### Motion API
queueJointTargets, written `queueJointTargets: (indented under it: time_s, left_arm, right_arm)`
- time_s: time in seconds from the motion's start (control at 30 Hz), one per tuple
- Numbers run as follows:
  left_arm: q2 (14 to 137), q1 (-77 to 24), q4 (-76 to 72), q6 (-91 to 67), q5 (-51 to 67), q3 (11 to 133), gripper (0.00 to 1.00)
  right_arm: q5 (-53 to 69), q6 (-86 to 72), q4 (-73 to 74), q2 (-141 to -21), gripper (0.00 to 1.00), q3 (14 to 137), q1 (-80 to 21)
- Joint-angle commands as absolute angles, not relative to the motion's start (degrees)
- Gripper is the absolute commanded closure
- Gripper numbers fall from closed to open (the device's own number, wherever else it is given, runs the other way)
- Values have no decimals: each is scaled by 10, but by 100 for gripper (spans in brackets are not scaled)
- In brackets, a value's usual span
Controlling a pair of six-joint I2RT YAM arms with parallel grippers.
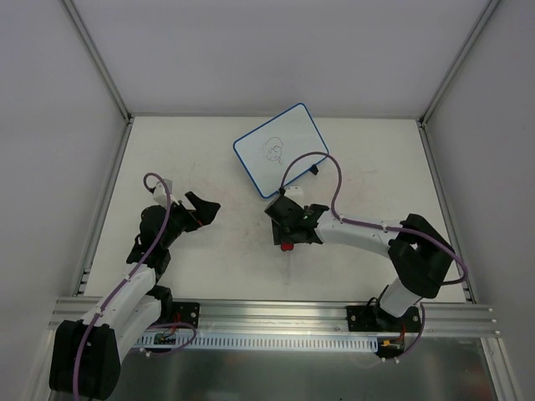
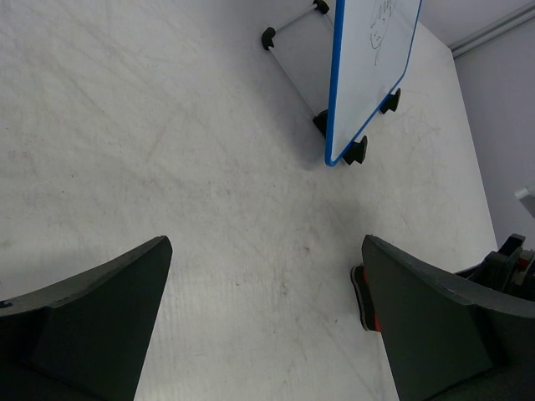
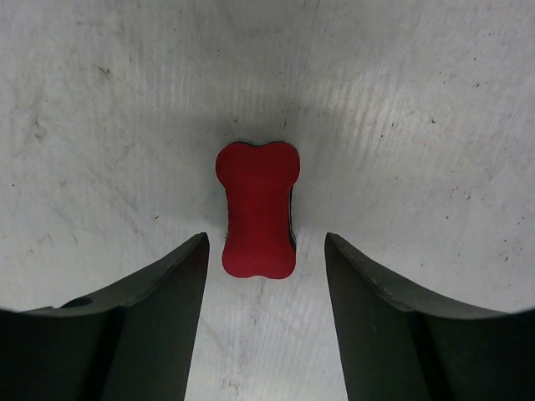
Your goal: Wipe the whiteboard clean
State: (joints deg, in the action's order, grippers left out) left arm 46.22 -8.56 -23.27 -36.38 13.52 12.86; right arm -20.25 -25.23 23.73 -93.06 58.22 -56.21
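The whiteboard, white with a blue rim and a black doodle, lies tilted at the table's back centre; it also shows in the left wrist view with its black feet. The red bone-shaped eraser lies flat on the table, its near end between my right gripper's open fingertips; in the top view it is the red spot under that gripper. My right gripper hovers over it, open, not touching. My left gripper is open and empty at the left, away from both.
The table is white and scuffed, walled by white panels with metal posts. An aluminium rail runs along the near edge. A cable loops from the right arm over the whiteboard's near corner.
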Motion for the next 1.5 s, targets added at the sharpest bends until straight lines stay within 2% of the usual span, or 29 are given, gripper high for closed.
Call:
queueJointTargets:
  time_s: [0.0, 0.3, 0.53, 0.6, 0.7, 0.77, 1.0, 1.1, 1.43, 1.47]
  left_arm:
    - [458, -86, -248, -349, 153, 149, 1]
    - [457, -86, -245, -349, 154, 151, 1]
    - [456, -86, -245, -348, 153, 151, 1]
    - [456, -86, -245, -348, 154, 152, 1]
    - [456, -86, -245, -347, 155, 152, 1]
    - [456, -86, -245, -347, 156, 152, 1]
    - [456, -86, -245, -347, 156, 152, 1]
    - [456, -86, -245, -346, 156, 152, 1]
    - [439, -86, -311, -354, 195, 127, 1]
    - [439, -86, -323, -359, 199, 127, 1]
  right_arm:
    - [-226, -285, 246, -950, 40, 601, -569]
    - [-217, -280, 243, -991, 41, 627, -570]
    - [-223, -274, 239, -996, 46, 633, -570]
    - [-224, -272, 238, -998, 52, 635, -570]
    - [-222, -272, 239, -1004, 54, 637, -570]
    - [-220, -271, 239, -1006, 60, 638, -570]
    - [-209, -269, 238, -1016, 59, 638, -563]
    - [-209, -267, 238, -1013, 70, 635, -560]
    - [-223, -201, 239, -943, 89, 642, -534]
    - [-222, -190, 238, -934, 95, 649, -531]
